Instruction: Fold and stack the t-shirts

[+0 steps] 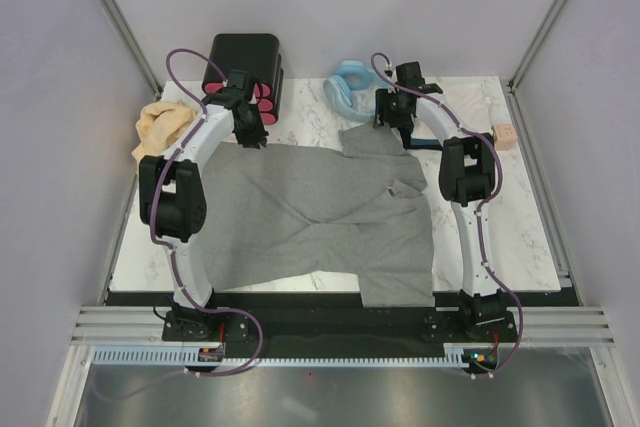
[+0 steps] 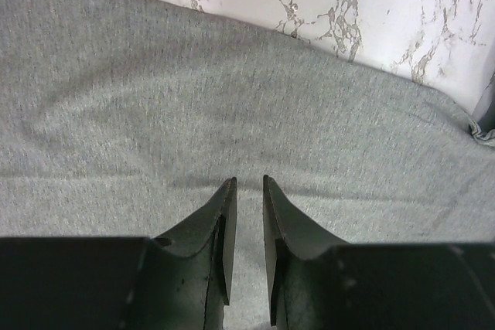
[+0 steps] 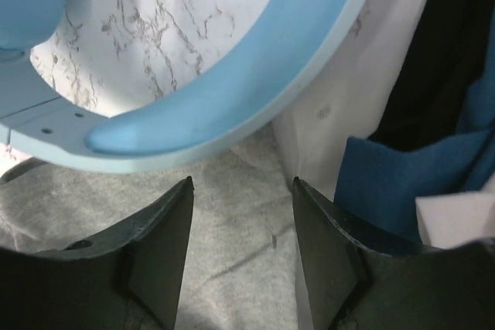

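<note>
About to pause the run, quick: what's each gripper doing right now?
Left gripper: jaws nearly together over the grey t-shirt; grip cannot be told.
Right gripper: open, holding nothing.

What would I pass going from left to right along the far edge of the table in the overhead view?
Crumpled tan shirt → black box with pink fronts → curved light-blue object → small pinkish block near the right edge.

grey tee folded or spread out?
Mostly spread: the grey t-shirt lies wide across the table, rumpled at one sleeve, no tidy fold.
</note>
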Robot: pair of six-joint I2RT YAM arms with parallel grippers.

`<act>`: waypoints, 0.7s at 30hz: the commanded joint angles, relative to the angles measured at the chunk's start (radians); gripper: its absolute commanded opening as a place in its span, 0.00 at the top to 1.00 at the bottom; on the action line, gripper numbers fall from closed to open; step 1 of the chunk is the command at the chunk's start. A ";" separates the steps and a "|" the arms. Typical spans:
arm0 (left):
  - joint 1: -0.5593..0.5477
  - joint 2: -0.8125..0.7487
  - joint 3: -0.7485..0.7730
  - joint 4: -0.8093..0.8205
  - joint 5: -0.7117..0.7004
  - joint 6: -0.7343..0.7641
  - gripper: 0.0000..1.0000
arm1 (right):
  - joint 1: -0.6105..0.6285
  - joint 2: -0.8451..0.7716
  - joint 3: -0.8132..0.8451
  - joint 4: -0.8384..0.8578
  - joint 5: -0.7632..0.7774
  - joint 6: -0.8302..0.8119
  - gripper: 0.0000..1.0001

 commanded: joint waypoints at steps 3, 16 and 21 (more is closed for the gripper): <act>0.003 0.000 0.010 0.020 0.010 0.035 0.73 | 0.001 0.071 0.054 0.029 -0.026 0.009 0.38; 0.003 0.024 0.044 0.020 -0.020 0.030 0.73 | 0.000 0.035 -0.005 0.035 -0.013 0.007 1.00; 0.020 0.021 0.051 0.020 -0.100 0.021 0.70 | 0.000 -0.039 -0.061 0.043 -0.003 -0.010 1.00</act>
